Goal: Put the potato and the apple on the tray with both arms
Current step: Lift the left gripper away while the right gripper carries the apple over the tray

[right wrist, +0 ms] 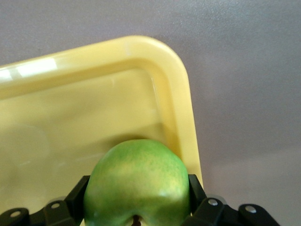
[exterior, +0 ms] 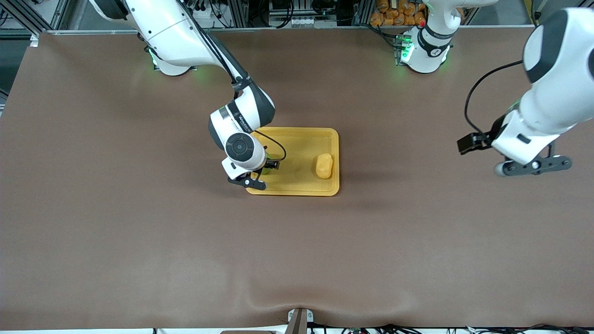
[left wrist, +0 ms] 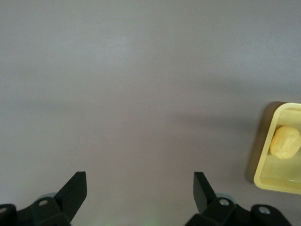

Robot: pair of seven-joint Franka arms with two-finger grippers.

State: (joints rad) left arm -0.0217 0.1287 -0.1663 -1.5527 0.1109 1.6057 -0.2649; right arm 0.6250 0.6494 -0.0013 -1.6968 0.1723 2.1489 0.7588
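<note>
The yellow-orange tray (exterior: 297, 153) lies mid-table. The potato (exterior: 324, 166) rests in it at the end toward the left arm, and it also shows in the left wrist view as the potato (left wrist: 285, 141) in the tray (left wrist: 277, 181). My right gripper (exterior: 258, 176) is low over the tray's end toward the right arm. In the right wrist view the right gripper (right wrist: 136, 190) is shut on the green apple (right wrist: 136, 176), close to a corner of the tray (right wrist: 181, 94). Whether the apple touches the tray floor I cannot tell. My left gripper (exterior: 533, 166) is moving, open, and holds nothing over bare table; its own view shows the left gripper (left wrist: 139, 186).
A brown cloth (exterior: 139, 241) covers the whole table. A pile of orange items (exterior: 399, 11) sits off the table near the left arm's base (exterior: 424, 53). A small mount (exterior: 299, 320) stands at the table edge nearest the front camera.
</note>
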